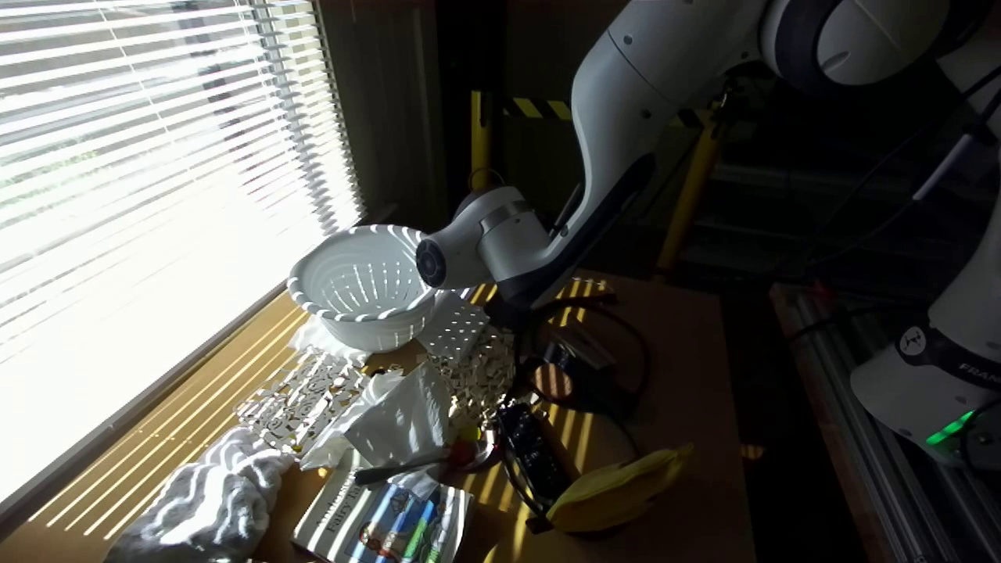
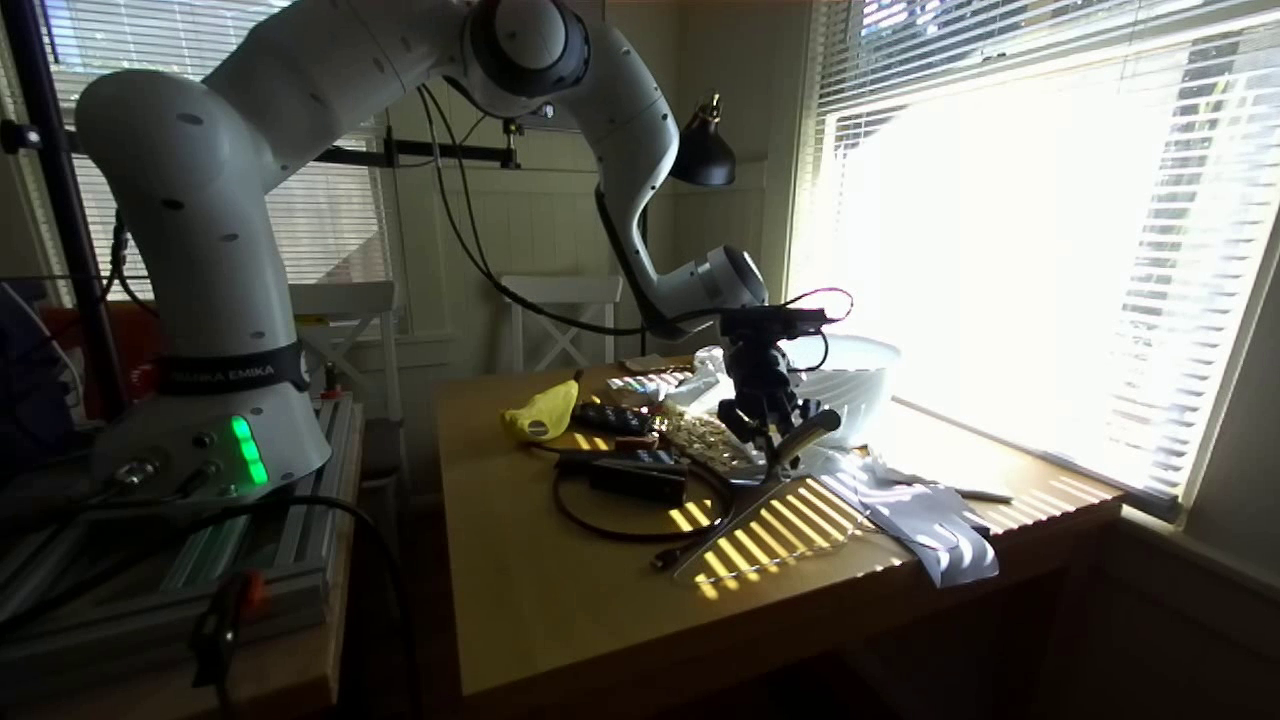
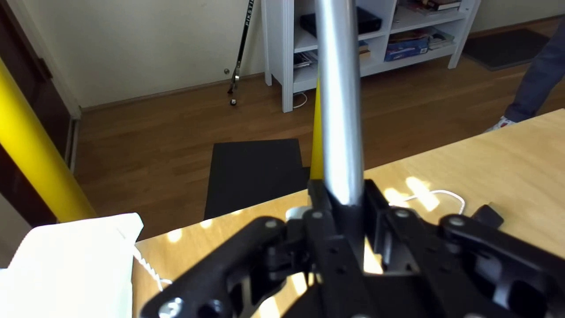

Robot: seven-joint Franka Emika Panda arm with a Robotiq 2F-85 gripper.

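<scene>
My gripper (image 3: 339, 194) is shut on a long tool with a smooth silver handle (image 3: 340, 101), which runs up and out of the wrist view between the fingers. In an exterior view the gripper (image 2: 775, 440) points down over the table, and the held tool (image 2: 808, 432) slants across it, its thin lower part reaching down to the left. Whether that part touches the table cannot be told. A white slotted bowl (image 1: 367, 293) stands close by. In an exterior view the arm hides the fingers.
On the wooden table (image 2: 540, 600) lie a black cable (image 2: 600, 532), black devices (image 2: 640, 482), a yellow object (image 2: 543, 412), pale cloth (image 2: 930, 525), a book (image 1: 383, 512) and a grey knitted cloth (image 1: 215, 496). The wrist view shows a white cord (image 3: 448, 192) near a black plug (image 3: 488, 216).
</scene>
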